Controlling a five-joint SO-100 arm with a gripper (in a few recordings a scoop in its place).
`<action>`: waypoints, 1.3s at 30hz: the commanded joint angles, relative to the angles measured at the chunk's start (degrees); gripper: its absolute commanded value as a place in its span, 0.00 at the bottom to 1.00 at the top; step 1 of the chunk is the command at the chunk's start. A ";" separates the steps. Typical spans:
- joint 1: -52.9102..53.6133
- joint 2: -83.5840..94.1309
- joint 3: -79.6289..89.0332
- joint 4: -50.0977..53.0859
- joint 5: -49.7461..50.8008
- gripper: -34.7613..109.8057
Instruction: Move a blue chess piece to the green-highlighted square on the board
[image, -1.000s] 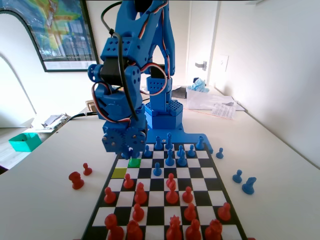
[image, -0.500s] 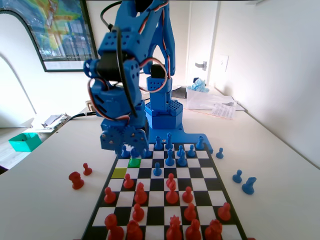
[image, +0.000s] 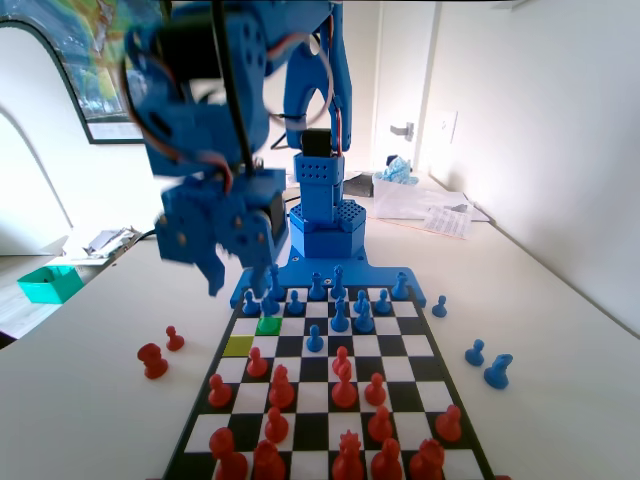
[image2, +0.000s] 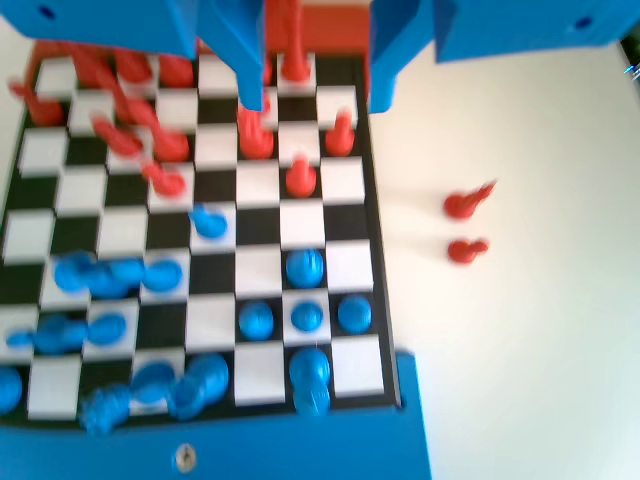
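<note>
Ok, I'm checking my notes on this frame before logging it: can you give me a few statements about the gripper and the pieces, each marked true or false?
1. The gripper is open and holds nothing. True.
2. The gripper touches the board. False: in the fixed view it hangs above it.
3. The lime-tinted square holds a red pawn. False: it is bare.
4. Two red pieces sit on the table, off the board. True.

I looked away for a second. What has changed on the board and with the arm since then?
The claw has lifted up and swung left in the fixed view, off the board's far left corner, and it carries nothing. The green-highlighted square has a blue piece on it, and the other blue and red pieces stand where they were.
</note>
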 joint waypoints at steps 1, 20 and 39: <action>-0.62 10.28 -4.75 4.48 1.93 0.31; -6.42 39.46 -2.29 19.69 4.83 0.30; -12.74 70.14 13.89 26.54 2.72 0.30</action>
